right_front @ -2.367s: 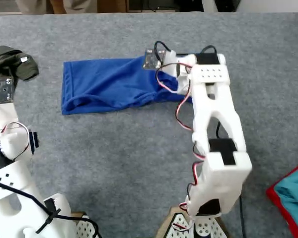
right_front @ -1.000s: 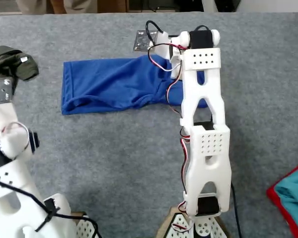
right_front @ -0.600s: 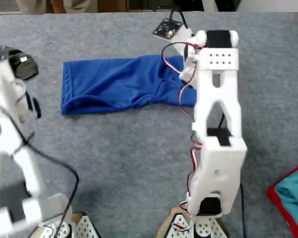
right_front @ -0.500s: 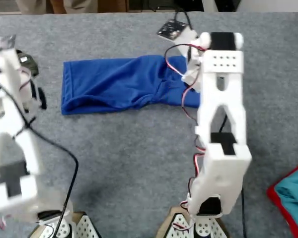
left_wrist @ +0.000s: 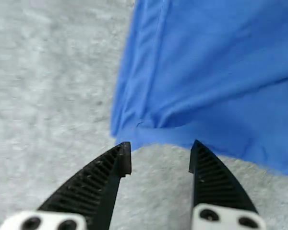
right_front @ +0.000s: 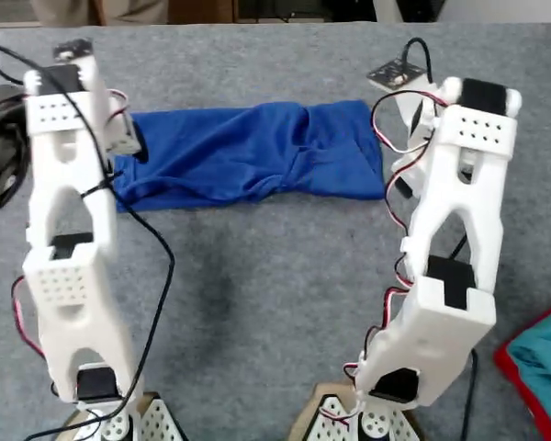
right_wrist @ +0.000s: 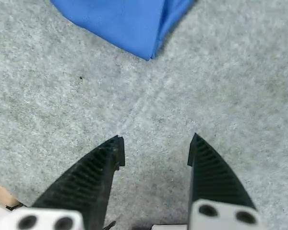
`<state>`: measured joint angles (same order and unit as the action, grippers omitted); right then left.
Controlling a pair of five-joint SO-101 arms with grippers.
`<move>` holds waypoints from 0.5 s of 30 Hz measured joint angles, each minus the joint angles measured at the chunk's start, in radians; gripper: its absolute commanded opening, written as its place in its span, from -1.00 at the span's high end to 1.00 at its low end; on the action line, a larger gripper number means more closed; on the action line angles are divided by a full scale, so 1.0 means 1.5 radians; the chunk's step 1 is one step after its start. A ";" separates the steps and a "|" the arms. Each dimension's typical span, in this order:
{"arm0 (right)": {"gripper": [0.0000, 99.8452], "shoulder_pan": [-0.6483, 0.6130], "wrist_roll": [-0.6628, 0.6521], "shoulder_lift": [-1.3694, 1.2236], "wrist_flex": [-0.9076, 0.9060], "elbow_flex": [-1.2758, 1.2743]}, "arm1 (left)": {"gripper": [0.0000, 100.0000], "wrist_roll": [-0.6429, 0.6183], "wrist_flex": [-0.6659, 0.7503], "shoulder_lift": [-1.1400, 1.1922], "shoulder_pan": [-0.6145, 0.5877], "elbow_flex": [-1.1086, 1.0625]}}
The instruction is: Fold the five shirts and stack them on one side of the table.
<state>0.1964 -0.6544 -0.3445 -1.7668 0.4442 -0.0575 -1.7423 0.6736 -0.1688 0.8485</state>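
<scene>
My left arm and right arm wear white plastic shells with dotted hole panels and black motor blocks, trailed by red, white and black cables. My left hand and right hand each carry two black, ribbed, pointed fingers on white mounts.

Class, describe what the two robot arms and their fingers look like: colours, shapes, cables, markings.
The left arm and right arm are white plastic shells with dotted hole patterns, black motors at the joints, and loose red, white and black wires. The fingers are black, ridged and taper to points.
</scene>
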 measured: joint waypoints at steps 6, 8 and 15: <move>0.54 -0.001 0.000 0.000 0.000 0.000 | 0.58 -0.108 0.002 0.097 0.048 0.104; 0.54 -0.012 0.008 0.000 0.000 0.000 | 0.58 -0.135 0.000 0.113 0.073 0.123; 0.54 -0.037 0.018 0.000 0.014 0.000 | 0.58 -0.166 -0.002 0.215 0.097 0.131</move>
<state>0.1412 -0.6268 -0.3445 -1.7453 0.4442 -0.3061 -1.7453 0.9958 -0.0230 1.0449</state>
